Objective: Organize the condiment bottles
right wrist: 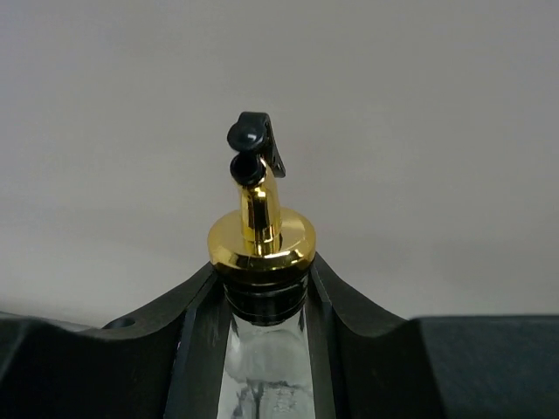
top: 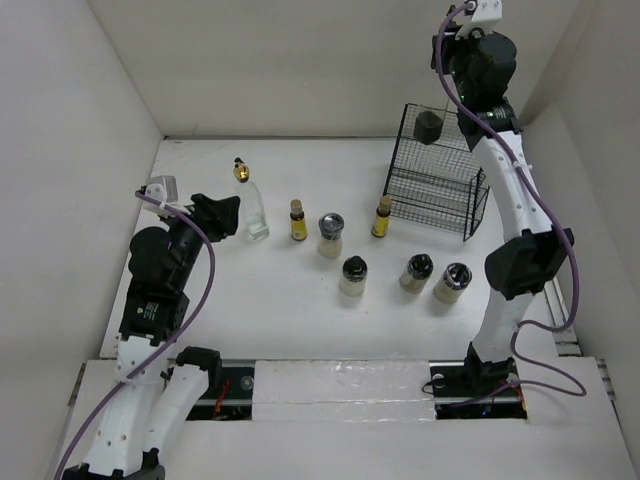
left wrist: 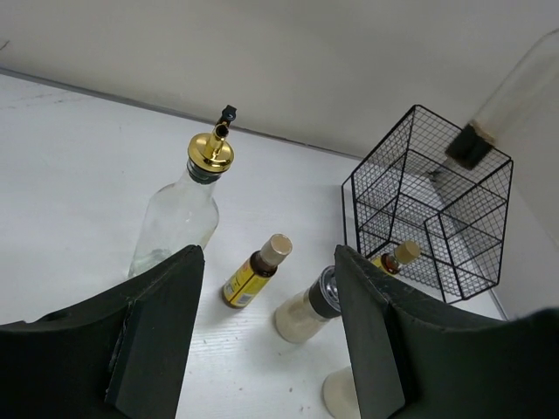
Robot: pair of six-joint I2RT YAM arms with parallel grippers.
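Note:
My right gripper is shut on the neck of a tall clear glass bottle just under its gold pourer. It holds the bottle high over the black wire basket; it also shows in the left wrist view. My left gripper is open and empty, just left of the other tall bottle. Two small yellow bottles and several dark-lidded shaker jars stand on the table.
The wire basket stands at the back right, close to the walls. One yellow bottle stands right against its front. White walls enclose the table on three sides.

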